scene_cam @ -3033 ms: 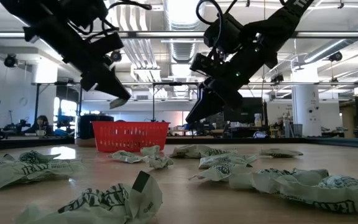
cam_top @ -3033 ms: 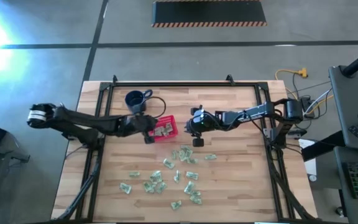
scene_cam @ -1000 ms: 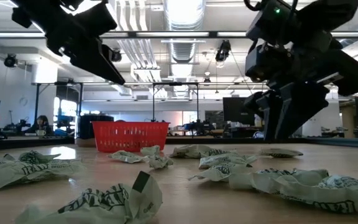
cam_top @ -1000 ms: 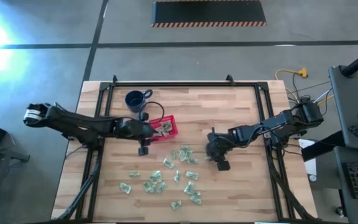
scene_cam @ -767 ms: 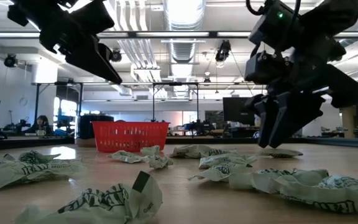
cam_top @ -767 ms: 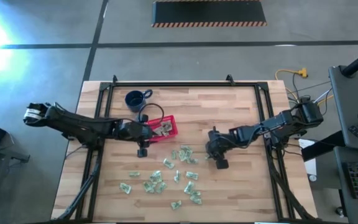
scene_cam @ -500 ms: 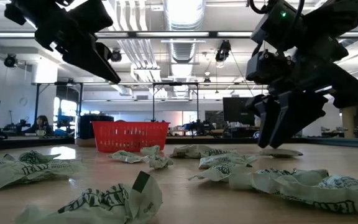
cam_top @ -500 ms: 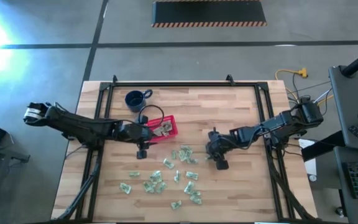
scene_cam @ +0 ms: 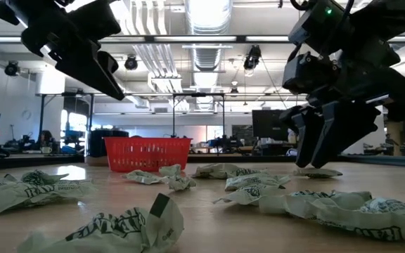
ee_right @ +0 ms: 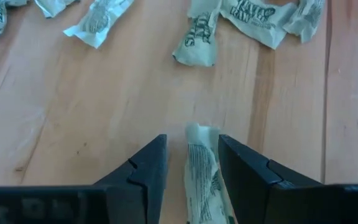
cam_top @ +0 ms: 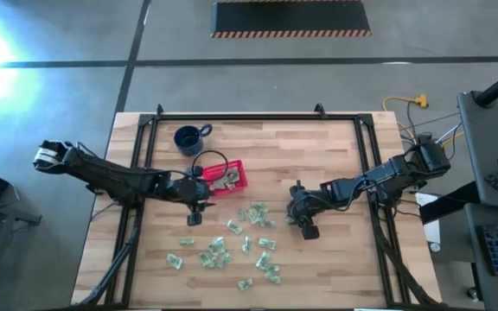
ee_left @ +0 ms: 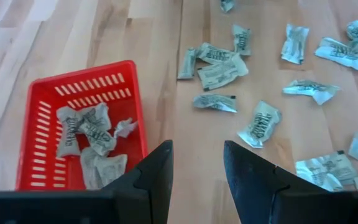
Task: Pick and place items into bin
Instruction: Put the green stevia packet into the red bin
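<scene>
Wrapped pieces (ee_left: 92,140) inside red basket (ee_left: 39,124), more strewn on table (cam_top: 318,155).

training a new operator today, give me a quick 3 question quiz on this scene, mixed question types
1. True or false: the red basket already holds several wrapped pieces.
2. Multiple choice: what lies between the fingers of the right tool? A) the dark blue mug B) one wrapped piece C) nothing
3. Fill in: the left tool is open and hangs over bare table just beside the red ______.

Key:
1. True; a handful of crinkly pieces lie inside it.
2. B; a single piece sits in the gap, lying on the wooden table.
3. basket.
</scene>
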`<state>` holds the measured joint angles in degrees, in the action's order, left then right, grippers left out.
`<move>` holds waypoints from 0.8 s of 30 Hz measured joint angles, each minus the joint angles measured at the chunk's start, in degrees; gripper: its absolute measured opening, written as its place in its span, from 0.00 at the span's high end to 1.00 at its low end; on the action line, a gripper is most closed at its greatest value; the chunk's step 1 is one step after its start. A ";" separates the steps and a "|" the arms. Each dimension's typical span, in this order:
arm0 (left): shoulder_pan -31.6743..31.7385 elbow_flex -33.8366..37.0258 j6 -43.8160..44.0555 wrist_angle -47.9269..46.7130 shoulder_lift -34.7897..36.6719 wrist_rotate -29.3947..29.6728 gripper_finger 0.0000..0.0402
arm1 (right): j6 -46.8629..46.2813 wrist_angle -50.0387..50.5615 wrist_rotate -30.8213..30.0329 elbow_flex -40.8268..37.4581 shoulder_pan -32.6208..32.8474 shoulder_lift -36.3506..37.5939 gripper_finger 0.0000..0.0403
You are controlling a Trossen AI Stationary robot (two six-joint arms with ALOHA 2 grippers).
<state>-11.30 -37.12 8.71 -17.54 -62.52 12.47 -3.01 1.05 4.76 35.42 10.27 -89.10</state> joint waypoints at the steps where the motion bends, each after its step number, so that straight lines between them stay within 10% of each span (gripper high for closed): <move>1: -0.37 0.00 0.26 -0.12 0.00 0.02 0.69 | -0.02 0.01 -0.26 -0.16 -0.01 0.00 0.66; 24: -6.34 -0.02 6.44 -0.47 0.00 1.83 0.69 | 0.47 -2.21 -6.25 -2.19 -0.03 -0.02 0.97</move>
<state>-17.63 -37.15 15.15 -18.01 -62.52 14.30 -2.54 -1.16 -1.50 33.23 10.24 -89.12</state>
